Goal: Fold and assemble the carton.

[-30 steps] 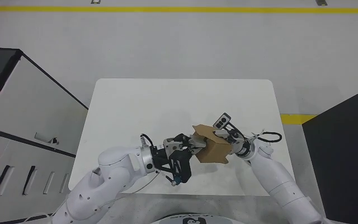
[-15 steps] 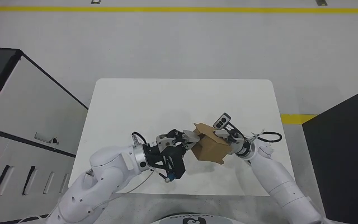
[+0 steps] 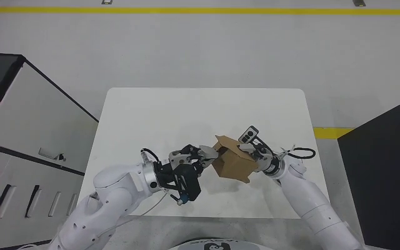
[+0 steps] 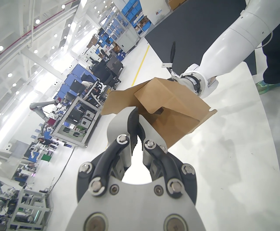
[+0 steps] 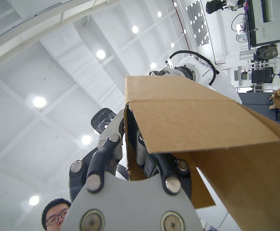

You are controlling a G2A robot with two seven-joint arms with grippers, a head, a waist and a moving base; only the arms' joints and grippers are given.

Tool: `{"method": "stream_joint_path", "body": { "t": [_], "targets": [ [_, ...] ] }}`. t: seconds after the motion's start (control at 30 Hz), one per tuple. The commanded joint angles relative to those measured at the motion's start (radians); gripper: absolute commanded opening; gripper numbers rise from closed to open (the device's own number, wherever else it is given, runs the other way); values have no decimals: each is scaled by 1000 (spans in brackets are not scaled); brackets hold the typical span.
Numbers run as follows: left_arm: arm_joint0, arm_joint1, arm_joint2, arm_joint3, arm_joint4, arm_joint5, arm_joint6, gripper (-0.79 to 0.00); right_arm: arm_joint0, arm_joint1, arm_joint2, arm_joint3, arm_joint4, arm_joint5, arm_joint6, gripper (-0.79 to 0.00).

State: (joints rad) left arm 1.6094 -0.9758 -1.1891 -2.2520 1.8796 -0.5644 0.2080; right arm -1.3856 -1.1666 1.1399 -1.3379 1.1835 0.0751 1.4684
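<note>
The brown cardboard carton point(image 3: 232, 162) is held tilted over the near right part of the tabletop point(image 3: 156, 119), with one end flap open toward the left arm. The right gripper point(image 5: 130, 137) has its jaws clenched on a carton wall. The left gripper point(image 4: 136, 125) sits just beside the open flap, jaws pressed together. They seem to grasp nothing, though their tips overlap the flap's edge. The carton is well in from the right edge and nearer the near edge, with broad surface beyond toward the far and left edges.

A big robotics lab hall — high white ceiling point(image 5: 65, 65) with round lamps point(image 5: 39, 102), blue bins point(image 4: 131, 9), office chairs point(image 4: 105, 70) — and a yellow floor line point(image 3: 200, 10).
</note>
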Motion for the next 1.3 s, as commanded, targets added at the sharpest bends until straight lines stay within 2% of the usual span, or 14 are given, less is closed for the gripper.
{"method": "stream_joint_path", "body": {
  "t": [0.0, 0.5, 0.8, 1.27],
  "targets": [
    [-7, -2, 16, 6, 3, 0, 4, -785, -2, 0, 1, -2, -2, 1, -1, -785],
    [-67, -13, 106, 31, 45, -4, -36, -785, -5, -2, 5, -3, -19, 6, -5, -785],
    [-73, -15, 121, 28, 65, 9, -78, -785, -7, -3, 10, 0, -19, 6, -7, -785],
    [-86, -18, 135, 41, 63, -2, -83, -785, -7, -5, 12, 5, -21, 9, -5, -785]
  ]
}}
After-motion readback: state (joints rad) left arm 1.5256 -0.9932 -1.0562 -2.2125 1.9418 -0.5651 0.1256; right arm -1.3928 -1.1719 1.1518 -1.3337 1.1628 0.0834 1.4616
